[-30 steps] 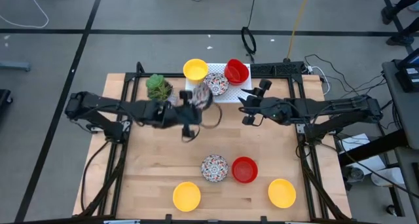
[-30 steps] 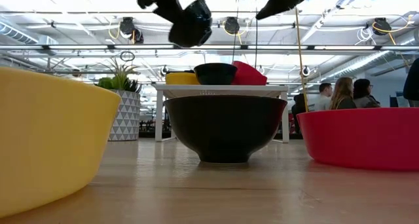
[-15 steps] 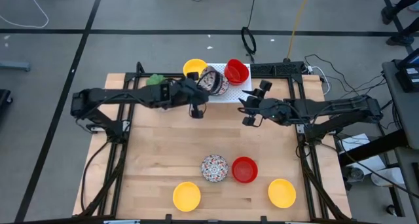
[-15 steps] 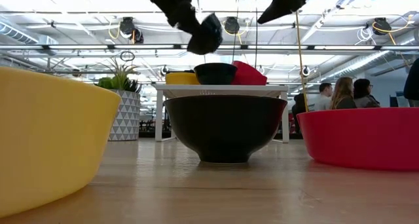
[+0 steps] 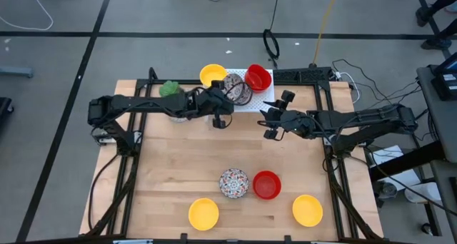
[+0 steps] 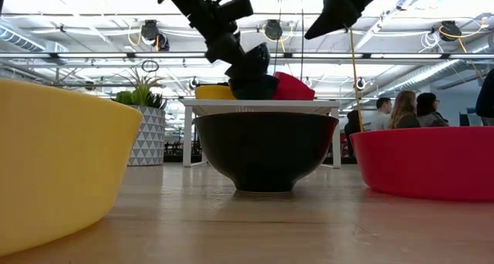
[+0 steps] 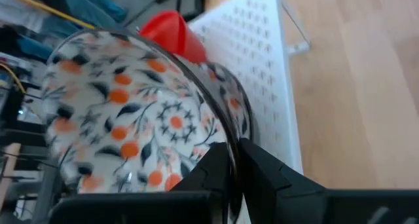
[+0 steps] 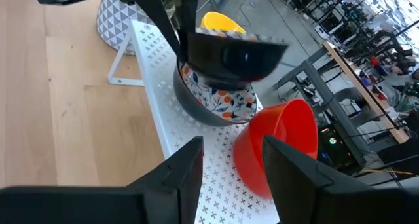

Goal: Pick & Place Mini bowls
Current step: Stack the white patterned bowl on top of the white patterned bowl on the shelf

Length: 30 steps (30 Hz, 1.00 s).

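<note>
My left gripper (image 5: 223, 96) is shut on a patterned mini bowl (image 8: 232, 54), dark outside, held right above a second patterned bowl (image 8: 219, 99) that stands on the white perforated rack (image 5: 255, 101) at the table's far edge. Whether the two bowls touch I cannot tell. A yellow bowl (image 5: 212, 75) and a red bowl (image 5: 258, 78) also stand on the rack. My right gripper (image 5: 270, 124) is open and empty, hovering just right of the rack's near side. A patterned (image 5: 233, 183), a red (image 5: 266, 185) and two yellow bowls (image 5: 203, 212) (image 5: 308, 210) stand on the table near the front. My left gripper pinches the held bowl's rim (image 7: 230, 140) on its near-left side, one finger inside the bowl (image 7: 215, 171) and one outside (image 7: 265, 178). The fingers slant down from the table's left. The bowl is lifted, mouth up and slightly tilted, over the rack's patterned bowl.
A green plant in a white patterned pot (image 5: 170, 89) stands left of the rack, under my left arm. Bare wood lies between the rack and the front bowls. People sit in the room beyond the table (image 6: 401, 110).
My left gripper has carried the patterned bowl from over the table's middle toward the far edge and right, then down, so that the bowl now hangs just over the patterned bowl on the rack. It has stayed shut on the bowl.
</note>
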Motion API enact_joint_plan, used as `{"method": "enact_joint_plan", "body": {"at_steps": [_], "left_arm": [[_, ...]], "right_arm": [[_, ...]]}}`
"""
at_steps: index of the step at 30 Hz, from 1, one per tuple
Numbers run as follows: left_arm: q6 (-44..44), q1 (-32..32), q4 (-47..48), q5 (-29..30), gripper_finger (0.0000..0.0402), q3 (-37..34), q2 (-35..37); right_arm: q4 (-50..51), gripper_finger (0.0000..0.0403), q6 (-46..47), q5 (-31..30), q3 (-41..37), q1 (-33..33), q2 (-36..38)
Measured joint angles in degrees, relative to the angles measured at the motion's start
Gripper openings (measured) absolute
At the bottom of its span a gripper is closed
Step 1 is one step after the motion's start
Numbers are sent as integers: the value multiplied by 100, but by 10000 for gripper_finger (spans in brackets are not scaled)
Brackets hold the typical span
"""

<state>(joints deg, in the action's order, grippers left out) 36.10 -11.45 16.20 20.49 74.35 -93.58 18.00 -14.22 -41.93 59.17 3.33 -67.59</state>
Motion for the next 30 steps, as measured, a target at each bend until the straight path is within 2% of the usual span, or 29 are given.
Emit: {"method": "enact_joint_plan", "body": {"at_steps": [15, 24, 30], "left_arm": [[-65, -181, -13, 6, 31, 0, -44], [-380, -192, -351, 56, 31, 0, -44], [-534, -188, -358, 50, 62, 0, -44]], "right_arm": [[-15, 142, 5, 0, -22, 0, 0], [-15, 142, 5, 0, -22, 0, 0], [-13, 142, 7, 0, -22, 0, 0]]}}
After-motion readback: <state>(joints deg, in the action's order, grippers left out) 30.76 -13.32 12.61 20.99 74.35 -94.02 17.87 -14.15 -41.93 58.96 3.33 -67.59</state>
